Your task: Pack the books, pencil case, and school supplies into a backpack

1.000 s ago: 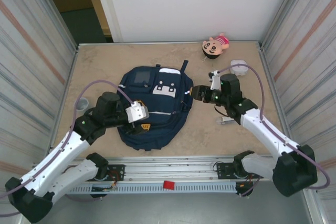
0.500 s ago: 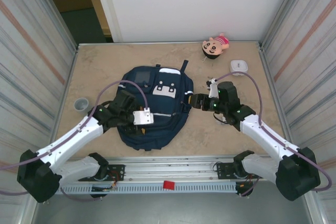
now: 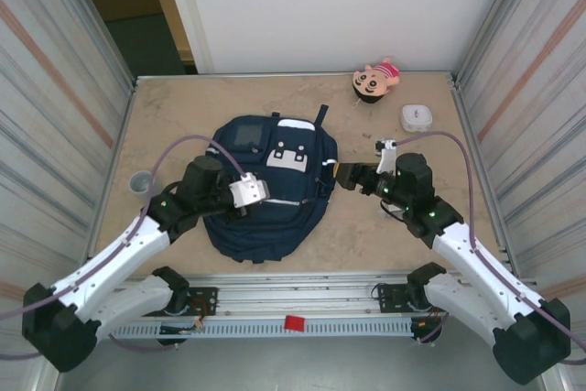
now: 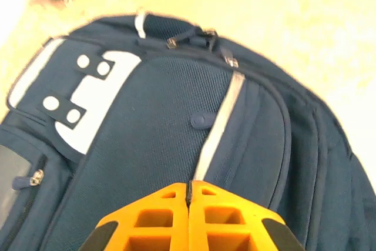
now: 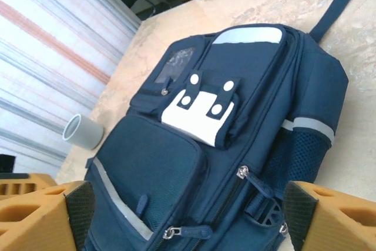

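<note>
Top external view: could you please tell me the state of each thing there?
backpack: flat, front up, visible zips closed
left gripper: shut over the backpack
right gripper: open beside the backpack
grey cup: upright
plush doll: lying down

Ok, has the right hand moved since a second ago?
Yes. The right hand has pulled back toward the near edge of the table, farther from the white box, staying beside the backpack.

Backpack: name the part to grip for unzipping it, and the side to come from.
Probably the zipper pull on the right-hand side of the backpack: a dark blue tab hanging free of the flat-lying fabric, thin enough to pinch. Come from the right, where the open right gripper faces it.
</note>
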`<state>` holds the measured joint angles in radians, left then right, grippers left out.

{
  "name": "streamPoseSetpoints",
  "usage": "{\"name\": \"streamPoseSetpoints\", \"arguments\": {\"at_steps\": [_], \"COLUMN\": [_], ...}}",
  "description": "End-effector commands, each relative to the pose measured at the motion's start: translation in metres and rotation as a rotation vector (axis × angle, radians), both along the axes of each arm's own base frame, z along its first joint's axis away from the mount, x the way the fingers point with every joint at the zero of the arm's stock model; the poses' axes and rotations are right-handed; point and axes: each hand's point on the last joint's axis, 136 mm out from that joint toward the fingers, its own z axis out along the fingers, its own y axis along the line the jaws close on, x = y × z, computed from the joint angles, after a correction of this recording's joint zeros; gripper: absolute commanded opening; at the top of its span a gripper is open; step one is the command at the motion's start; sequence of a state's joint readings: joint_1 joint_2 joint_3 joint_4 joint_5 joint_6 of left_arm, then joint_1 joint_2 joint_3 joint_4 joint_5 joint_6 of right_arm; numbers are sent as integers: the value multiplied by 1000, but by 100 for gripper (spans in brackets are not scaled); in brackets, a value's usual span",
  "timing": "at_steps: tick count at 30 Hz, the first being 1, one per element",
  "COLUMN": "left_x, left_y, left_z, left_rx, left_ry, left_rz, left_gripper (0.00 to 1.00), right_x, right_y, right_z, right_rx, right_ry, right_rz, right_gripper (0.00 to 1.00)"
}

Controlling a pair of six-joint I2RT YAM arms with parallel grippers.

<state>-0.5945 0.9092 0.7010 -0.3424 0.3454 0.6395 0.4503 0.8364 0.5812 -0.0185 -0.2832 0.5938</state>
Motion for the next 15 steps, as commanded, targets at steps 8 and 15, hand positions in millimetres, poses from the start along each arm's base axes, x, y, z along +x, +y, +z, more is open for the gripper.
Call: {"name": "streamPoseSetpoints", "arguments": {"at_steps": [8,15], "left_x": [-16,-19], "left_y": [7,29], "left_z": [-20,-56], "left_rx": [59,342], "left_ry": [34,15], "left_rz": [-57,-138], "left_gripper": [51,78], "right_x": [-3,-2], "right_y": [21,26], "right_z": [-14,-14], "right_rx": [16,3], "right_ry": [73,69], "right_rz": [119,136], "right_gripper": [84,84]}}
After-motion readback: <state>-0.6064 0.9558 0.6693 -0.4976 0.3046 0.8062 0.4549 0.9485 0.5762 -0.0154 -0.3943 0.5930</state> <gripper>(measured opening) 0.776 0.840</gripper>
